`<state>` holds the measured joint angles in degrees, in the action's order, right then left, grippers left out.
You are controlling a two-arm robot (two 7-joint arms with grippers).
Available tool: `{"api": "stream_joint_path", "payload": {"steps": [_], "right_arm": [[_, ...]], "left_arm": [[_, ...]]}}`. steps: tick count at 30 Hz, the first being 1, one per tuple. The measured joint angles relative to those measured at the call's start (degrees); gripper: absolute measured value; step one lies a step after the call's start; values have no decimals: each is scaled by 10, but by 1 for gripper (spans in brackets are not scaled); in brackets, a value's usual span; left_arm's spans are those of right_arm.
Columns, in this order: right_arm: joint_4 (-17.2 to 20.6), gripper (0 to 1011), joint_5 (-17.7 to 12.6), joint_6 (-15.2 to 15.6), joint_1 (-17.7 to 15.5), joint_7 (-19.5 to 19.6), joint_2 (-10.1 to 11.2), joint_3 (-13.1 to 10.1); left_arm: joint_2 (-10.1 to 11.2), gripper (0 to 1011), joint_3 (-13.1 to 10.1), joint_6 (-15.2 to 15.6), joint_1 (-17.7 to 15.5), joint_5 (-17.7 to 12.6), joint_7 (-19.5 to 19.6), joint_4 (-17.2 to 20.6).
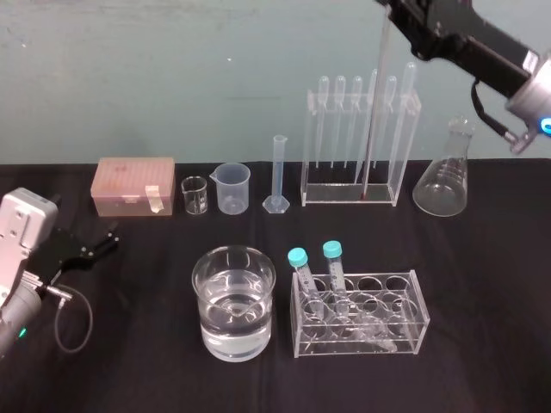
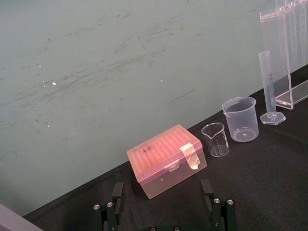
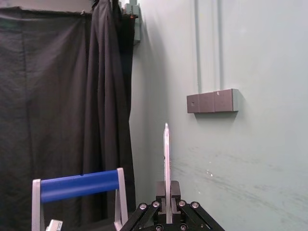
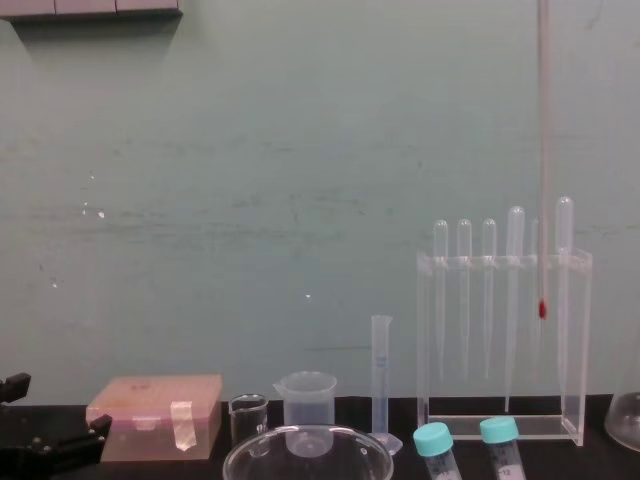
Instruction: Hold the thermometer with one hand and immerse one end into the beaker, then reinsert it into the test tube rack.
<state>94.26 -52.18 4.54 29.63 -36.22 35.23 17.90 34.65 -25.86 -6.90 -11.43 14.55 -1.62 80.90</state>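
**Head view.** The right gripper (image 1: pixel 394 15) was above the tall clear acrylic test tube rack (image 1: pixel 344 191), its jaws clamped on the upper end of the long, thin clear glass thermometer (image 1: pixel 374 112). The rod ran down from the jaws through the rack's top bar. The wide clear glass beaker (image 1: pixel 233 301), part-filled with clear liquid, stood in front of the rack and to its left. The left gripper (image 1: pixel 96 244) was held above the black table (image 1: pixel 482 344), far left of the rack.

**Left wrist view.** The left fingers (image 2: pixel 111 208) were spread wide and held nothing.

**Right wrist view.** The jaws were narrow, pinching the rod, and its top stood up beyond them.

**Chest view.** The thermometer's red tip (image 4: pixel 542 310) hung inside the rack, below the top bar and clear of the base.
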Motion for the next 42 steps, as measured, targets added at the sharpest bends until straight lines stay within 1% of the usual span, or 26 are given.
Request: {"api": "stream_joint_path", "payload": {"steps": [2, 3, 6, 7, 9, 12, 14, 15, 16, 19, 22, 26, 31, 36, 42], "right_arm": [[-6, 57, 0, 2, 12, -4, -2, 7], [-14, 56, 1, 2, 23, -9, -6, 16], [-28, 56, 3, 3, 39, -17, -15, 31], [-37, 56, 4, 3, 48, -24, -22, 43], [-48, 56, 5, 2, 57, -32, -30, 54], [-76, 56, 8, -3, 80, -57, -55, 87], [-89, 56, 7, -7, 92, -73, -69, 104], [-89, 56, 7, -7, 92, -73, -69, 104], [-94, 56, 7, -8, 96, -79, -74, 110], [-112, 56, 3, -14, 111, -105, -96, 134], [-126, 56, -1, -23, 119, -121, -110, 148], [-144, 56, -4, -36, 123, -130, -125, 163], [-165, 56, -3, -54, 120, -138, -137, 178], [-181, 56, 5, -67, 115, -147, -141, 188], [-209, 56, 19, -89, 105, -170, -148, 202]], "left_arm": [[0, 1008, 0, 0, 0, 0, 0, 0], [0, 1008, 0, 0, 0, 0, 0, 0], [0, 1008, 0, 0, 0, 0, 0, 0], [0, 1008, 0, 0, 0, 0, 0, 0], [0, 1008, 0, 0, 0, 0, 0, 0], [0, 1008, 0, 0, 0, 0, 0, 0], [0, 1008, 0, 0, 0, 0, 0, 0], [0, 1008, 0, 0, 0, 0, 0, 0], [0, 1008, 0, 0, 0, 0, 0, 0], [0, 1008, 0, 0, 0, 0, 0, 0], [0, 1008, 0, 0, 0, 0, 0, 0], [0, 1008, 0, 0, 0, 0, 0, 0], [0, 1008, 0, 0, 0, 0, 0, 0], [0, 1008, 0, 0, 0, 0, 0, 0], [0, 1008, 0, 0, 0, 0, 0, 0]]}}
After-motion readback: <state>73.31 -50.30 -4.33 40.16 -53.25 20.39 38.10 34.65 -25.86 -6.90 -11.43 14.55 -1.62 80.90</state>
